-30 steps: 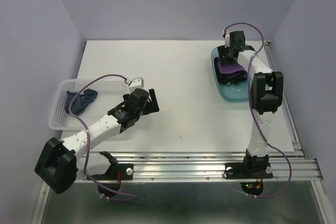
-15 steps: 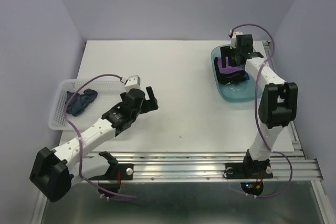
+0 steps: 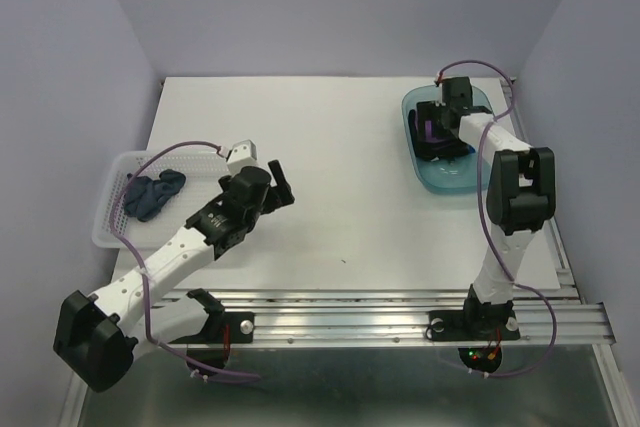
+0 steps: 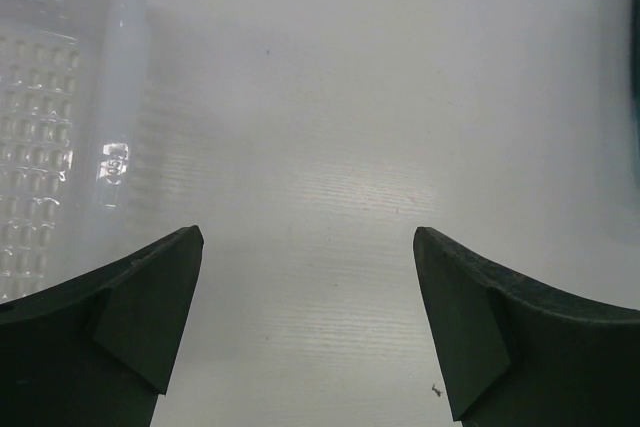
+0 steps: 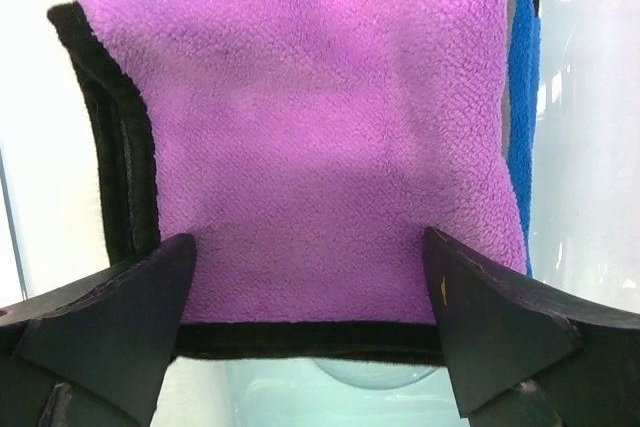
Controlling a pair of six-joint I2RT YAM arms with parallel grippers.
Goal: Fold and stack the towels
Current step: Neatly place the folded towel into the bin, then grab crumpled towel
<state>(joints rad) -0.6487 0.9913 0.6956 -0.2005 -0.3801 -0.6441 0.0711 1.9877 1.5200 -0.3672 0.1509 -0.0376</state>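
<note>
A folded purple towel with black edging lies in the teal tray, on top of a bright blue towel that shows along its right side. My right gripper is open, its jaws wide apart just above the purple towel's near edge; in the top view it hangs over the tray. A crumpled dark navy towel lies in the white mesh basket. My left gripper is open and empty over bare table, right of the basket; it also shows in the top view.
The teal tray stands at the far right of the white table. The mesh basket sits at the left edge. Purple walls close in the back and sides. A metal rail runs along the near edge.
My right gripper has moved over the tray, from its far edge to right above the purple towel. My left arm has drifted slightly left and up, toward the basket.
</note>
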